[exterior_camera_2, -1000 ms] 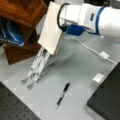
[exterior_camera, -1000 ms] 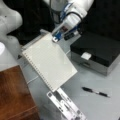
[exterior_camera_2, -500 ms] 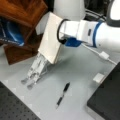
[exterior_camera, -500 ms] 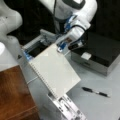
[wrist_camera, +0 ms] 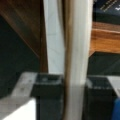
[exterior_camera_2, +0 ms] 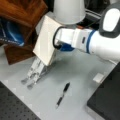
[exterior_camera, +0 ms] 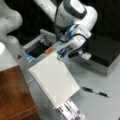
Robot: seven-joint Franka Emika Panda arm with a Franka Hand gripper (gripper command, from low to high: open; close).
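The hand [exterior_camera: 61, 53] is clenched on the top edge of a white spiral notebook [exterior_camera: 53, 78], which hangs below it, tilted, its lower edge in the air over a silver stand [exterior_camera_2: 35, 71] on the grey bench [exterior_camera_2: 75, 75]. In the wrist view the notebook [wrist_camera: 75, 50] shows edge-on, pinched between the 2 dark fingers [wrist_camera: 48, 87]. In both front views a black pen [exterior_camera_2: 62, 95] lies flat on the bench, well apart from the hand. A brown wooden board [exterior_camera: 15, 95] sits beside the notebook at a front view's left.
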